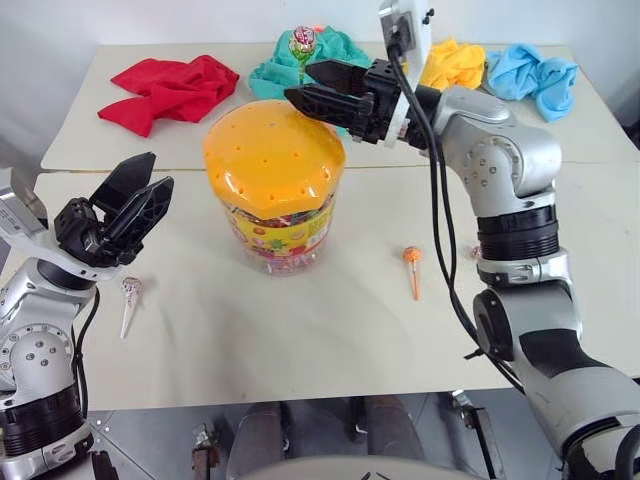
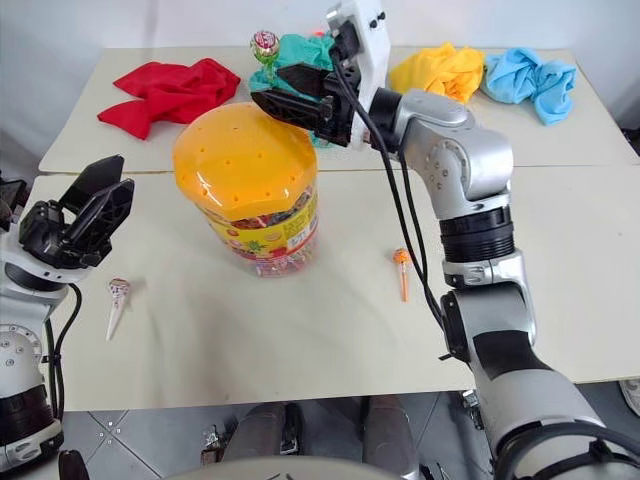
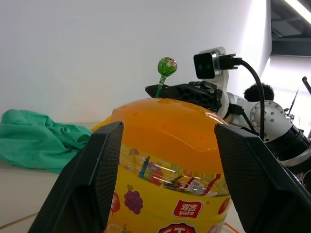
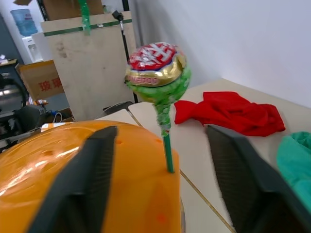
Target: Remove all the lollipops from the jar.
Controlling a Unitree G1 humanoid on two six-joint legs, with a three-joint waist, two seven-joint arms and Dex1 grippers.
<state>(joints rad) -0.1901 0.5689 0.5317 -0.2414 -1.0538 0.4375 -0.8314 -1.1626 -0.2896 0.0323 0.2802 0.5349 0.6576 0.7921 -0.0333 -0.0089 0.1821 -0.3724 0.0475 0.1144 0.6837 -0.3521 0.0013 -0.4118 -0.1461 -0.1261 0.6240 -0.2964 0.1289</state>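
Left eye view: the jar (image 1: pixel 275 190) stands at the centre of the frame on the table (image 1: pixel 330 330), its orange lid (image 1: pixel 272 155) on. The right gripper (image 1: pixel 305 85) reaches in from the upper right to the lid's far edge, where a green-stick lollipop (image 1: pixel 302 42) stands upright. Its fingers sit either side of the stick (they do not pinch it). The left gripper (image 1: pixel 145 190) hangs at the left of the frame, fingers spread, holding nothing. A white-stick lollipop (image 1: pixel 130 300) lies on the table at lower left, an orange-stick lollipop (image 1: pixel 412 268) right of the jar. Across the top lie a red cloth (image 1: pixel 170 90), a teal cloth (image 1: pixel 340 48), a yellow cloth (image 1: pixel 455 62) and a blue cloth (image 1: pixel 535 75).

Right eye view: the same layout.

Left wrist view: the jar fills the gap between the two spread fingers (image 3: pixel 90 179); the green lollipop rises above the lid beside the right gripper.

Right wrist view: the lollipop's stick (image 4: pixel 167 155) stands in the lid between two fingers, with a gap on each side
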